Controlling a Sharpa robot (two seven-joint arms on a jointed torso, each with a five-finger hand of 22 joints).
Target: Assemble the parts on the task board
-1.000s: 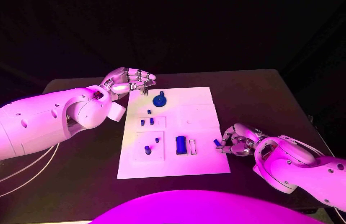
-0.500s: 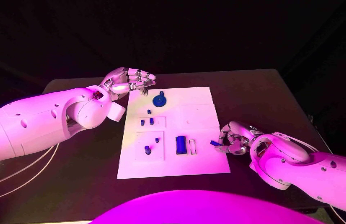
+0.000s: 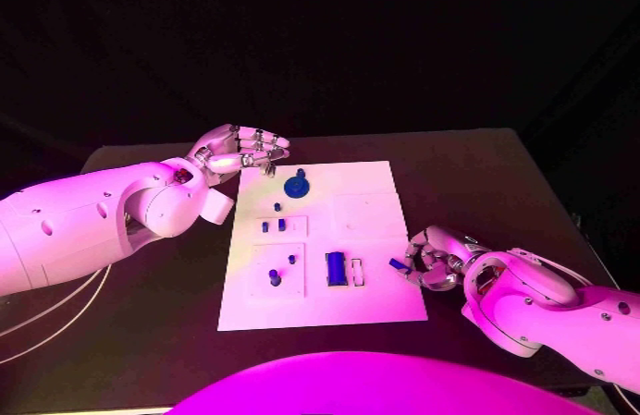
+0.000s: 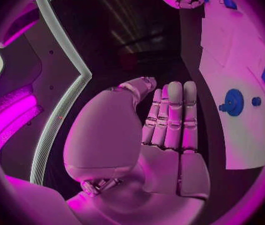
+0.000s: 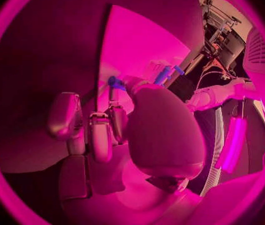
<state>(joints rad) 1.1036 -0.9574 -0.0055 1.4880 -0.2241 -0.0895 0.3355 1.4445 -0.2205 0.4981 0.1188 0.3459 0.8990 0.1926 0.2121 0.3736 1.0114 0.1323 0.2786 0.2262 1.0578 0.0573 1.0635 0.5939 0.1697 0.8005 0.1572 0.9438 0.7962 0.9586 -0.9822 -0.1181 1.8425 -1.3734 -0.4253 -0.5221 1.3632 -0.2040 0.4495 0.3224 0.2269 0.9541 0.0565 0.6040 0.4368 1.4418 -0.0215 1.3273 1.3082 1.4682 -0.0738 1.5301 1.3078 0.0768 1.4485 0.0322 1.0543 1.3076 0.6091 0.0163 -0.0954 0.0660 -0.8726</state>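
1. Black surface (image 3: 160, 341) under a dark backdrop carries the white task board (image 3: 376, 299) at its middle, long side running from near edge to far edge.
2. At the board's right edge, towards the near corner, the right hand (image 3: 435, 260) pinches a small blue part (image 3: 399, 264) in its fingertips, just beside the board. The pinch looks shallow, so the part could twist or drop as it travels to a slot.
3. Next to that spot stands a dark blue block (image 3: 335, 268) beside an empty pale slot (image 3: 356, 271); an inward reach could knock the block.
4. By the board's far left corner the left hand (image 3: 241, 152) hovers with fingers loosely curled, holding nothing. Close by lies the blue round part (image 3: 296, 189); a careless descent could nudge it.
5. Small pegs (image 3: 275, 277) stand along the board's left side, easy to topple if the board is jolted.
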